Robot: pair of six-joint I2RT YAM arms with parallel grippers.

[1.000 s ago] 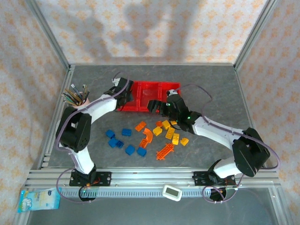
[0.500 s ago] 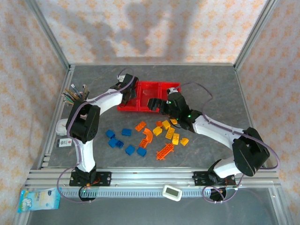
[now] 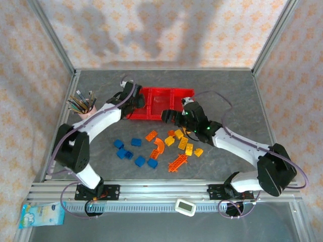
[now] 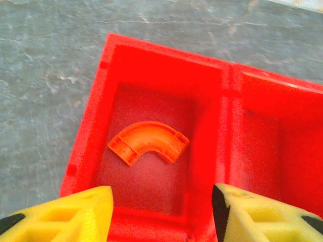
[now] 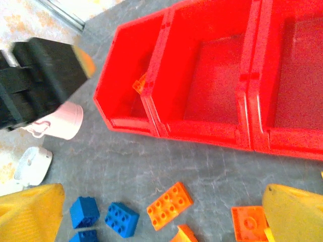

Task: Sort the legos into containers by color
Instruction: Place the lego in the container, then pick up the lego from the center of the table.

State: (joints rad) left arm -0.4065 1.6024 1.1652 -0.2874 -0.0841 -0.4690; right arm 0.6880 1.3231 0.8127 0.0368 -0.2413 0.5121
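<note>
Left gripper [image 4: 161, 218] hangs parted, empty, over the bin [image 4: 87, 135] nearest the table's [image 3: 101, 85] left edge, curved orange brick [image 4: 149, 142] inside; right gripper [image 3: 170, 117] gapes, empty

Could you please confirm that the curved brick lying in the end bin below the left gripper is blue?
Not quite: the curved brick is orange, not blue. The left wrist view shows it lying flat on the floor of the end bin, below the left gripper.
</note>
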